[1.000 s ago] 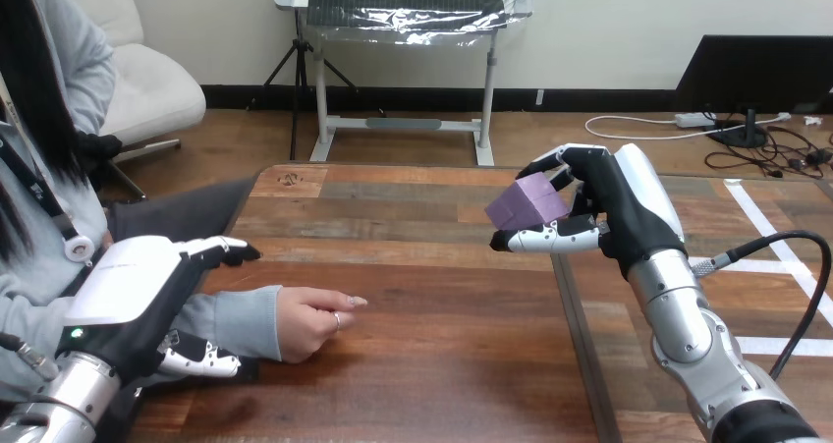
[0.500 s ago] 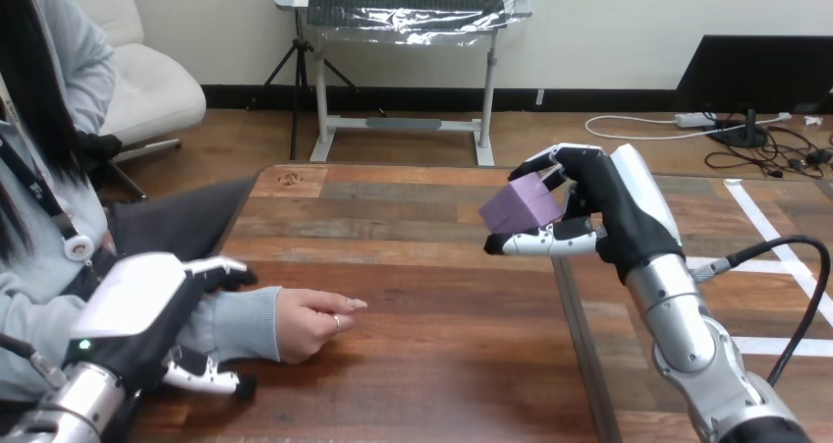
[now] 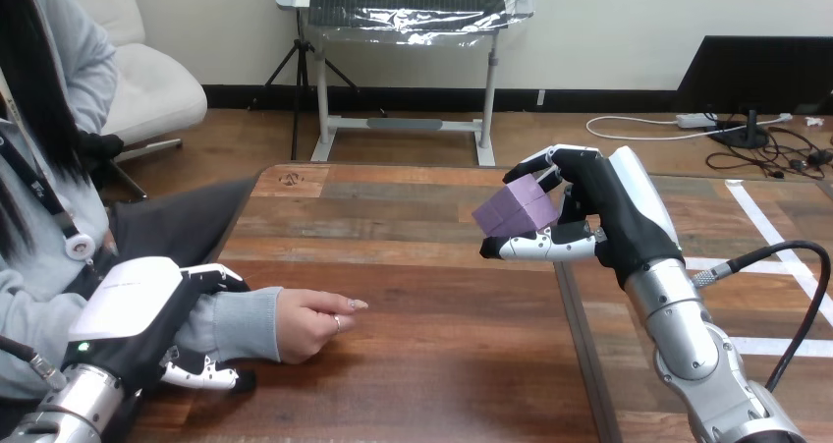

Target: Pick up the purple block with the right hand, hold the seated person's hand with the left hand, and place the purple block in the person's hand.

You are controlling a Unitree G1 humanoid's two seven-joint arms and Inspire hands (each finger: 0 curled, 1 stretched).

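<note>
Two robot hands are seen at one wooden table (image 3: 432, 374). Surface is dark brown planking with visible grain, crossed front to back by a dark strip right of centre.

Nearest, at the left: left hand (image 3: 138, 310) is closing around the person's forearm (image 3: 236, 320). Fingers are curled over the far side of the grey sleeve, thumb is laid along the near side at the tabletop. Right of the cuff, the person's hand (image 3: 309, 323) is rested on the wood, loosely curled.

Farther back, at the right: purple block (image 3: 513, 212) is held clear of the table by the right hand (image 3: 619, 217). Block is pale purple, matte, cube-shaped, tilted with one corner pointed left. Faint lines are seen across its faces. It is pinched between fingers on top and thumb beneath, and protrudes from the hand's left side. Block and person's hand are well apart.
</note>
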